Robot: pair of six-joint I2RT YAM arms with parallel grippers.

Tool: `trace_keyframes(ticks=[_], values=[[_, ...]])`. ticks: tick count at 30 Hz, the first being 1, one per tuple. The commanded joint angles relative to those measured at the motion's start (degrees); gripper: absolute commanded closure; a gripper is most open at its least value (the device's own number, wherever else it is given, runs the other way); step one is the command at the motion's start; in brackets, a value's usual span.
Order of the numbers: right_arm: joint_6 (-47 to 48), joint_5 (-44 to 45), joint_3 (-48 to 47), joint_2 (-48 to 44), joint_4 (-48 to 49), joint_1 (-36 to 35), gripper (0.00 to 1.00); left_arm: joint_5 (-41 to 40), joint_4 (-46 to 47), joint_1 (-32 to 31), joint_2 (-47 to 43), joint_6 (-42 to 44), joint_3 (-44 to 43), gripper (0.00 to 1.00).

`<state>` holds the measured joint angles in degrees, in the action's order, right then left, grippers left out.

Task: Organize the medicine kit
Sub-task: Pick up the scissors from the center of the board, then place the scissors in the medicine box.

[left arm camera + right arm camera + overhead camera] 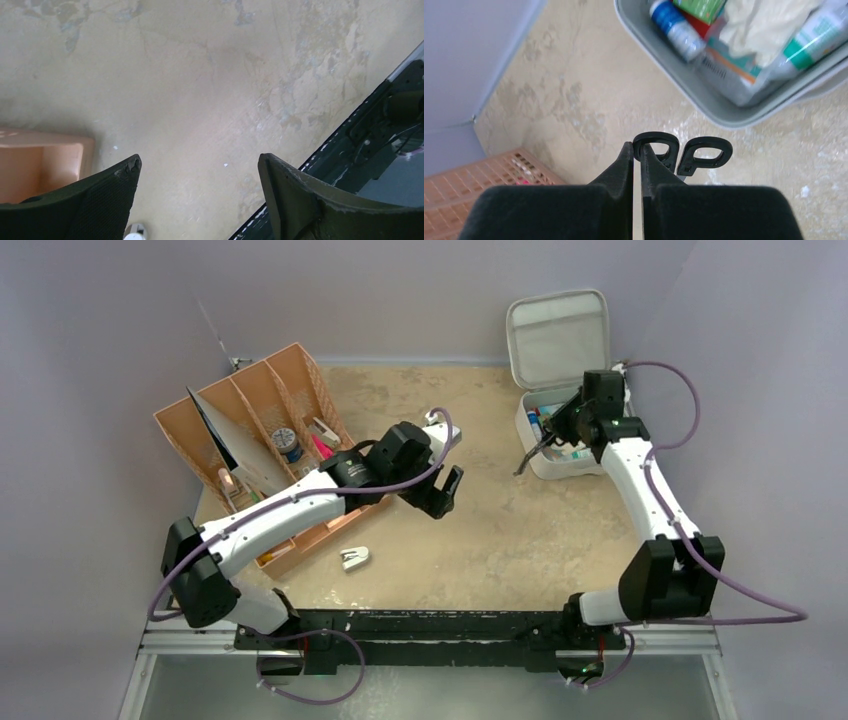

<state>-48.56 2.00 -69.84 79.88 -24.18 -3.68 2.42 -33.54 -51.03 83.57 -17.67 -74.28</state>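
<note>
The medicine kit (541,466) lies open at the back right, a light grey case with its lid (558,335) standing up. In the right wrist view its tray (704,107) holds tubes, a blue-capped bottle and packets. My right gripper (636,147) is shut on one black handle loop of a pair of scissors (704,155). The scissors (530,455) hang just left of the kit, above the table. My left gripper (200,159) is open over bare tabletop with nothing between its fingers, mid-table (442,495) by the orange tray.
A tan-orange divided organizer tray (260,430) with cards, a tape roll and small items stands at the left; its corner (40,165) shows beside my left fingers. A small white object (354,558) lies on the table near the front. The dark base rail (360,150) runs along the near edge.
</note>
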Motion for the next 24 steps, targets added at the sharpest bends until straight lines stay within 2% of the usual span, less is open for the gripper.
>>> trace_keyframes(ticks=[1, 10, 24], values=[[0.5, 3.1, -6.2, 3.4, -1.6, 3.5, 1.0, -4.3, -4.3, 0.1, -3.2, 4.6, 2.5, 0.14], [-2.5, 9.0, -16.9, 13.6, -1.2, 10.1, 1.0, -7.7, -4.9, 0.1, -6.5, 8.4, 7.0, 0.12], [-8.1, 12.2, -21.7, 25.5, 2.7, 13.9, 1.0, -9.6, -4.9, 0.1, -7.3, 9.6, 8.1, 0.12]])
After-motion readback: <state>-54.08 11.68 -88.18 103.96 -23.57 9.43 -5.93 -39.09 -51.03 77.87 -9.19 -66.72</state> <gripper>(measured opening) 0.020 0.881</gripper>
